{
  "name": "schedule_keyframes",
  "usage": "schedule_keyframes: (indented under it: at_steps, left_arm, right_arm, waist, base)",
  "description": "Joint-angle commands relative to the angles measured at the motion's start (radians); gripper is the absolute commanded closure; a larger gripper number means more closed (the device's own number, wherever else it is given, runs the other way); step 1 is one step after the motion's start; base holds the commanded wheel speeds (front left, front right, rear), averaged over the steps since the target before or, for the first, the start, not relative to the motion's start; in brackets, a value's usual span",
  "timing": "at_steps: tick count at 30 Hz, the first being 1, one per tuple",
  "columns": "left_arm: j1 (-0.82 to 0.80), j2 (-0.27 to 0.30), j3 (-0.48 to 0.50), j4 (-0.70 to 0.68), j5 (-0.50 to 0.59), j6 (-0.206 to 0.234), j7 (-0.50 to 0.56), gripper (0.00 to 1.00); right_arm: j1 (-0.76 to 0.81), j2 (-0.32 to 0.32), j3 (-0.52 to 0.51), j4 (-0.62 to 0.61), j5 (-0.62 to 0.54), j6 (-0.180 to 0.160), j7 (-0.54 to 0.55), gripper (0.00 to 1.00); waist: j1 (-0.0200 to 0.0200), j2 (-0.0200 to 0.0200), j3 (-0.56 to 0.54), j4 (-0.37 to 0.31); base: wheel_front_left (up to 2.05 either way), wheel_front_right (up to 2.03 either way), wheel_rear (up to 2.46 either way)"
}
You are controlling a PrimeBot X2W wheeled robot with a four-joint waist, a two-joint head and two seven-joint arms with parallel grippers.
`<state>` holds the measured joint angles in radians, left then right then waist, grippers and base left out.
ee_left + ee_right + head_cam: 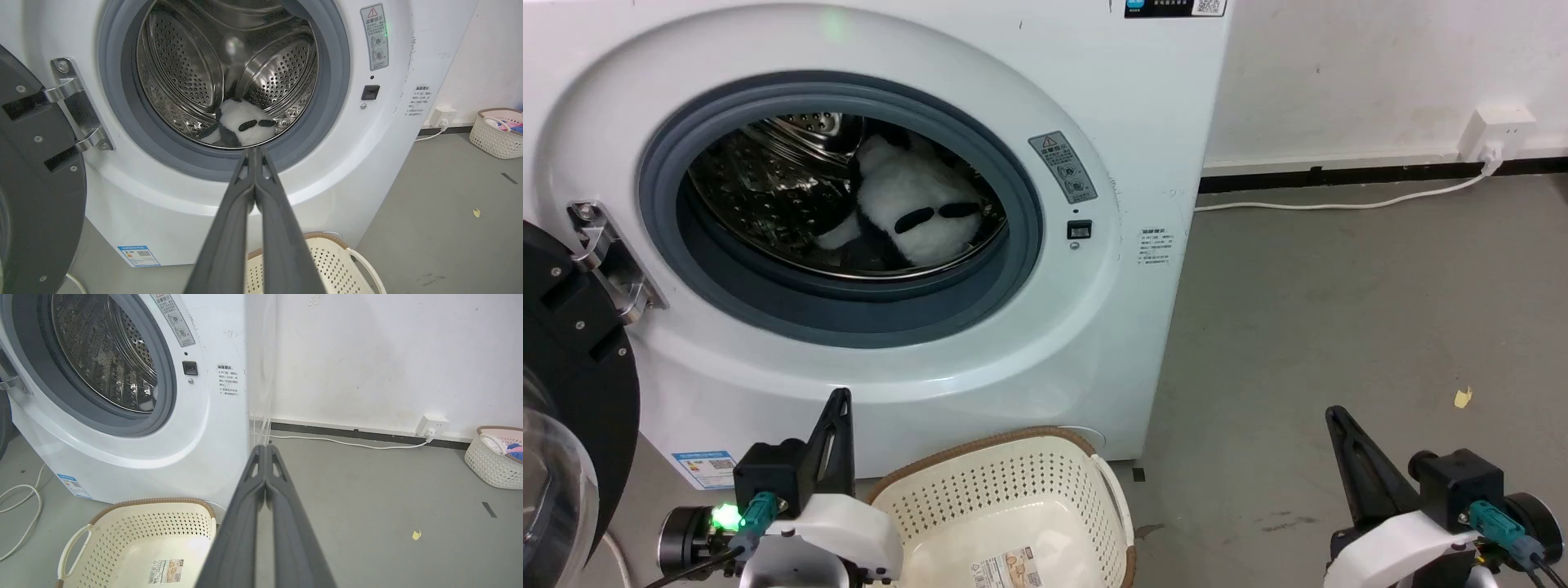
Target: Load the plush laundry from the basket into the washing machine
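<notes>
Loading looks done: the fluffy white soft toy with black patches [915, 204] lies in the steel drum [184, 69] of the large white front-loading washing machine [1143, 122], far beyond the oval cream perforated plastic basket [1013, 482] near you. Your left hand [254, 152] and right hand [265, 448] are clenched on nothing, well short of the toy. Next, perhaps swing the black-rimmed door [572, 367] at left closed.

Left gripper [255, 152] and right gripper [265, 448] point forward, fingers [229, 232] seemingly pressed together.
</notes>
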<state>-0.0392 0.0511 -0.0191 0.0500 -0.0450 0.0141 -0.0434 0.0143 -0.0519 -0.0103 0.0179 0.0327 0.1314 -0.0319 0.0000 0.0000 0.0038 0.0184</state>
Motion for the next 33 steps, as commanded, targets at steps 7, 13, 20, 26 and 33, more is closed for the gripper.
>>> schedule_keyframes:
  at_steps: [7, 13, 20, 26, 33]
  left_arm:
    - [0.028, 0.000, 0.009, -0.025, 0.022, -0.009, 0.019, 1.00]
    - [0.033, -0.001, 0.014, -0.038, 0.034, -0.012, 0.032, 1.00]
    - [0.039, -0.001, 0.019, -0.050, 0.045, -0.014, 0.043, 1.00]
    - [0.039, -0.001, 0.019, -0.050, 0.045, -0.014, 0.043, 1.00]
    - [0.039, -0.001, 0.019, -0.050, 0.045, -0.014, 0.043, 1.00]
  right_arm:
    - [-0.011, 0.001, 0.006, -0.011, -0.018, -0.001, 0.014, 1.00]
    - [-0.013, 0.002, 0.008, -0.015, -0.025, -0.001, 0.023, 1.00]
    - [-0.014, 0.002, 0.010, -0.018, -0.033, -0.001, 0.032, 1.00]
    - [-0.014, 0.002, 0.010, -0.018, -0.033, -0.001, 0.032, 1.00]
    - [-0.014, 0.002, 0.010, -0.018, -0.033, -0.001, 0.032, 1.00]
  waist:
    - [0.0000, 0.0000, -0.001, -0.007]
    - [0.0000, 0.0000, -0.003, -0.013]
    - [0.0000, 0.0000, -0.004, -0.018]
    - [0.0000, 0.0000, -0.004, -0.018]
    - [0.0000, 0.0000, -0.004, -0.018]
  base:
    - [0.00, 0.00, 0.00]
    - [0.00, 0.00, 0.00]
    - [0.00, 0.00, 0.00]
    - [0.00, 0.00, 0.00]
    - [0.00, 0.00, 0.00]
